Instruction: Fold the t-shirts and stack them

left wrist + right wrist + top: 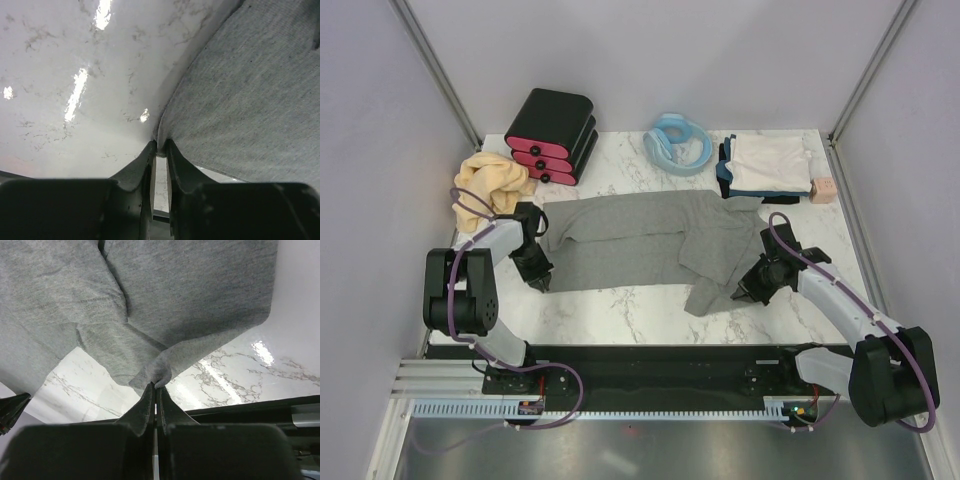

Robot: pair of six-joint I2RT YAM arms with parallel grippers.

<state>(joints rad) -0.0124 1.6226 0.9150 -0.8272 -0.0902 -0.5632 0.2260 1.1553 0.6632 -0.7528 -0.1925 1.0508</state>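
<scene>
Closest to the lens in each wrist view are the dark fingers themselves: the left claw (161, 146) has its tips nearly together with the edge of the heather-grey t-shirt (620, 245) caught between them, and the right claw (156, 386) is pressed fully together on a bunched corner of the same shirt. Seen from above, that shirt lies spread across the middle of the marble counter (620, 305) with its long axis running left to right, so it sits between the two arms. The left claw grips its near-left corner and the right claw its near-right side, where the cloth is rumpled and doubled over itself and one flap trails toward the near edge. From both claws the body of the shirt extends away toward the far side, so a fold probably means carrying the near edge up and over in that direction with both arms together; neither arm is notably nearer, since each has its own end. A tan-yellow t-shirt (492, 182) lies crumpled at the far left, just beside the grey one, and a folded stack (767, 165), whitish on top of dark ones, sits at the far right. No brand, label or writing can be read on anything.
</scene>
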